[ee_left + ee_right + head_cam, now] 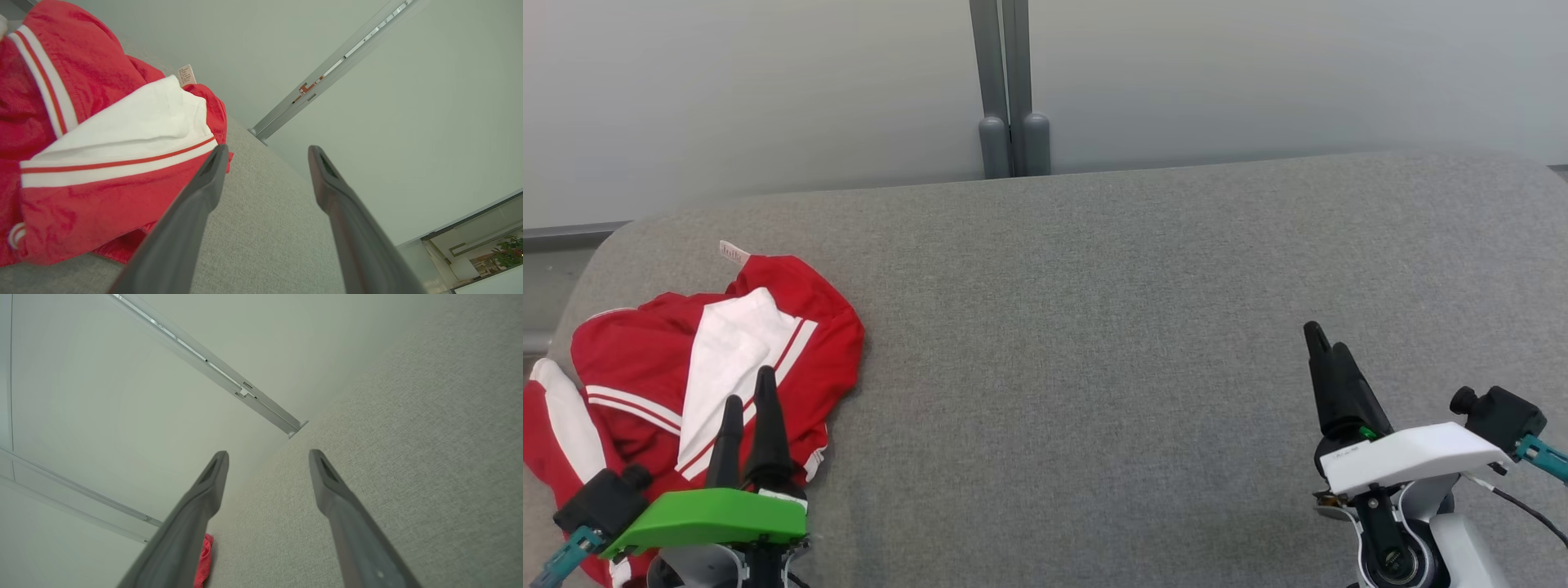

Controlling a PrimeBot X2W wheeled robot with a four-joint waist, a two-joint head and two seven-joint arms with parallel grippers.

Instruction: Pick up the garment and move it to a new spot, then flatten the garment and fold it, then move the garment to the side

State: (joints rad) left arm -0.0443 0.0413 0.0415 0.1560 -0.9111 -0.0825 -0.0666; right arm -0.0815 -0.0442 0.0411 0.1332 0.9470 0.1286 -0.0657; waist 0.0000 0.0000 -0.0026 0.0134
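Note:
A crumpled red garment (645, 376) with white panels and stripes lies at the left end of the grey table (1094, 327). My left gripper (752, 388) hovers over its near right part, open, with nothing between the fingers. In the left wrist view the garment (94, 163) bulks at the left, beside the open left gripper (267, 153). My right gripper (1327, 339) stands open above bare table at the lower right, far from the cloth. A sliver of the red garment (204, 555) peeks out beside a finger of the right gripper (267, 455) in the right wrist view.
A pale wall with a grey vertical post (1010, 90) stands behind the table's far edge. The table's rounded left corner (596, 253) is near the garment. A wide stretch of grey fabric surface lies between the two arms.

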